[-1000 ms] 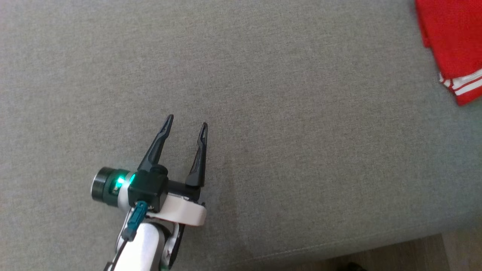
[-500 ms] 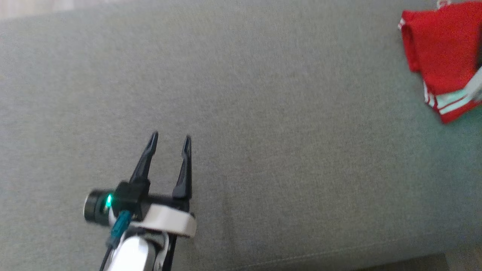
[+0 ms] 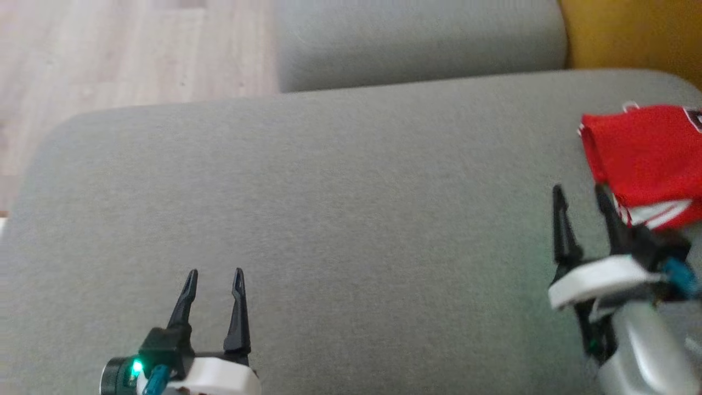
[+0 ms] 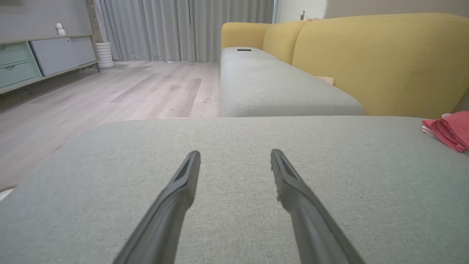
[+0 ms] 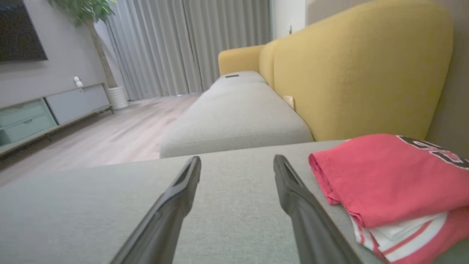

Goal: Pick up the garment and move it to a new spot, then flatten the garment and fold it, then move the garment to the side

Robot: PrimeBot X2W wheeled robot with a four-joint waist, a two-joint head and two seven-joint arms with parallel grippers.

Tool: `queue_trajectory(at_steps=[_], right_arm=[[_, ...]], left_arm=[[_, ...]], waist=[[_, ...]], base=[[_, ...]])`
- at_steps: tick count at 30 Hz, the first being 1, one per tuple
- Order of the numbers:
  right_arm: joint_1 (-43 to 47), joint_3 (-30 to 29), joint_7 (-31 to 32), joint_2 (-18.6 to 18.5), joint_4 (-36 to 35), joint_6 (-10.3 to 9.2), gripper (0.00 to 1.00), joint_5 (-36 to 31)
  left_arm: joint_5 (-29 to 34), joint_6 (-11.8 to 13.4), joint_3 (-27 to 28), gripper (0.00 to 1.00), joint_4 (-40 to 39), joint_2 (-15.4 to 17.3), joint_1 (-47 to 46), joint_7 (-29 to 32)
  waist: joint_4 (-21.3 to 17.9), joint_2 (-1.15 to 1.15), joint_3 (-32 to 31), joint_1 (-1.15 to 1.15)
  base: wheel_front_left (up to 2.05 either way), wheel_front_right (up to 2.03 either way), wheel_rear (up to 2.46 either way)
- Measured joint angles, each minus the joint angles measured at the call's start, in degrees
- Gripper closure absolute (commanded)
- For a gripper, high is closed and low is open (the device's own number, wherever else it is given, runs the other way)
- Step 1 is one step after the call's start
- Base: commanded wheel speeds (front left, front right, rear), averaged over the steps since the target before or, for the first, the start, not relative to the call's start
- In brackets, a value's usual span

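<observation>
The garment (image 3: 647,159) is red with white stripes and lies folded at the right end of the grey cushion (image 3: 340,208). It also shows folded in the right wrist view as the garment (image 5: 388,179), and far right in the left wrist view as the garment (image 4: 449,130). My right gripper (image 3: 581,195) is open, just left of the garment's near corner, holding nothing. Over the cushion's front left, my left gripper (image 3: 215,275) hangs open and empty. The same spread fingers (image 4: 183,183) appear in the left wrist view.
A yellow sofa back (image 5: 359,69) rises behind the garment. A second grey seat cushion (image 4: 278,88) lies beyond. Wooden floor (image 3: 126,49) runs past the cushion's left edge, with a low cabinet (image 4: 33,62) and grey curtains (image 4: 183,29) farther off.
The head camera has tilted up, so the cushion's far edge, floor and sofa now show. The right gripper has come into view, open, beside the garment. The left gripper stays open.
</observation>
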Motion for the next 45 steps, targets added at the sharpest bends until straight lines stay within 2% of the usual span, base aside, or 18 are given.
queue_trajectory(at_steps=[5, 9, 11, 16, 30, 31, 36, 45], right_arm=[[9.98, 1.09, -0.07, 3.08, -13.54, 0.00, 0.00, -1.51], [16.25, 1.14, -0.07, 3.77, -18.02, 0.00, 0.00, -3.58], [19.09, 1.20, -0.07, 4.38, -18.89, 0.00, 0.00, -4.49], [23.07, 1.37, -0.07, 5.26, -19.76, 0.00, 0.00, -5.86], [24.71, 1.70, -0.05, 6.10, -19.82, 0.00, 0.00, -6.02], [24.72, 1.78, -0.04, 6.10, -19.07, -0.01, 1.00, -6.02], [27.37, 2.02, 0.21, 6.11, -14.43, -0.05, 1.00, -5.79], [27.74, 1.85, 1.25, 6.11, -14.19, -0.05, 1.00, -0.34]], left_arm=[[0.00, -1.24, 1.03, 0.00, -1.72, 0.00, 1.29, -0.01], [0.64, -2.14, 1.74, 0.00, -2.99, 0.01, 3.26, 0.00], [1.04, -3.11, 1.72, 0.00, -3.94, 0.01, 4.46, 0.00], [1.25, -3.75, 1.96, 0.00, -4.43, 0.03, 6.66, 0.00], [1.60, -4.85, 2.76, 0.00, -4.32, 0.04, 7.62, 0.00], [1.57, -4.85, 2.67, 1.00, -3.47, 0.03, 7.64, 0.13], [1.25, -4.85, 2.54, 1.00, 1.30, 0.04, 10.23, 0.19], [-4.53, -5.11, 2.72, 1.00, 1.76, 0.15, 10.21, 1.18]], waist=[[2.69, 0.00, -2.59, 0.00], [3.94, 0.00, -4.27, 0.00], [4.32, 0.00, -5.02, 0.00], [4.71, 0.00, -6.56, 0.00], [4.25, 0.00, -8.40, 0.00], [4.24, 0.00, -8.41, 0.00], [4.17, 0.00, -8.34, 0.00], [3.82, 0.00, -7.77, 0.00]], base=[[0.00, 0.00, 0.00], [0.00, 0.00, 0.00], [0.00, 0.00, 0.00], [0.00, 0.00, 0.00], [0.00, 0.00, 0.00], [0.00, 0.00, 0.00], [0.00, 0.00, 0.00], [0.00, 0.00, 0.00]])
